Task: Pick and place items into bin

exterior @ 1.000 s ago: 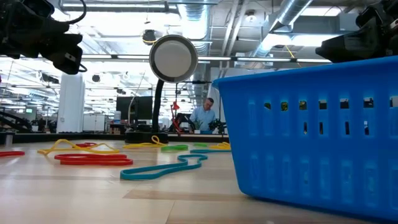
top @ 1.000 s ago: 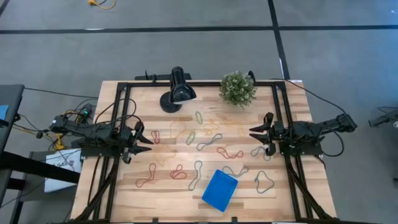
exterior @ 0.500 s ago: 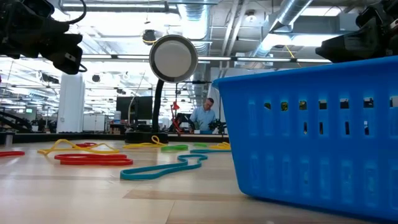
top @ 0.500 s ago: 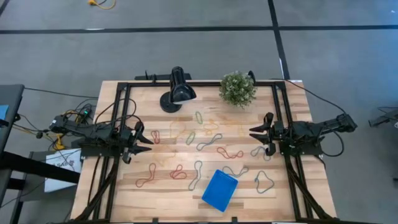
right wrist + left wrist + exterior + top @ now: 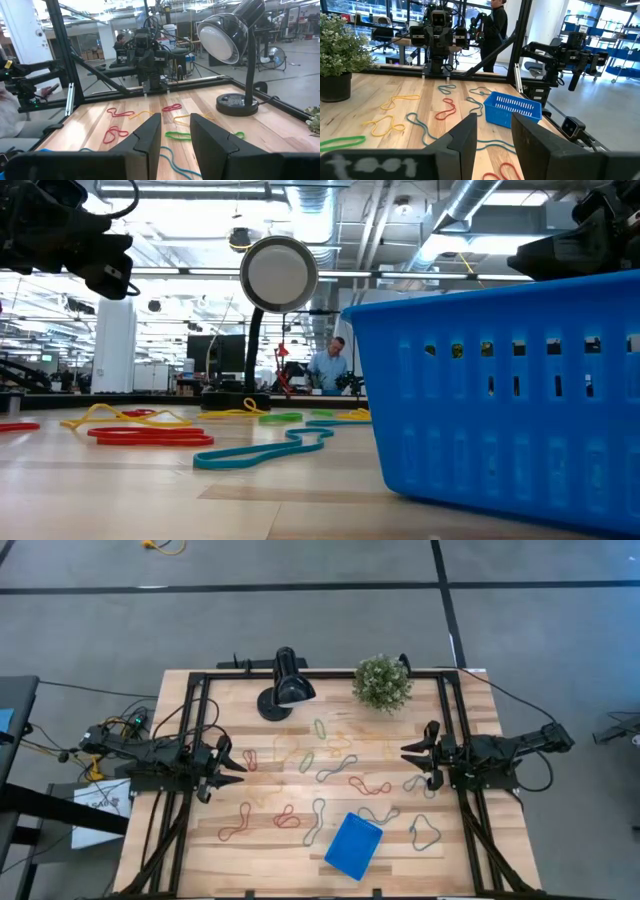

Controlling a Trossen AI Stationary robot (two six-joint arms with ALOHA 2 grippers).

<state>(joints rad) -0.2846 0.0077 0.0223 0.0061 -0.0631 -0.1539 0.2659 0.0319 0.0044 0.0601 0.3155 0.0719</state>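
Note:
Several limp rubber-band loops lie flat across the middle of the wooden table: red [image 5: 287, 818], green [image 5: 306, 762], yellow [image 5: 285, 747] and grey [image 5: 337, 768]. The low view shows a red loop [image 5: 150, 436] and a teal one [image 5: 265, 450]. The blue bin [image 5: 353, 845] stands on its base near the front edge, big in the low view [image 5: 500, 400]. My left gripper [image 5: 238, 770] hangs level at the table's left side, open and empty [image 5: 494, 122]. My right gripper [image 5: 406, 758] faces it from the right side, open and empty [image 5: 175, 122].
A black lamp [image 5: 287, 688] and a potted green plant [image 5: 382, 682] stand at the far edge. Black frame rails [image 5: 190, 740] run along both sides of the table. Cables hang off the left side [image 5: 110, 735]. A person [image 5: 328, 365] shows in the room beyond.

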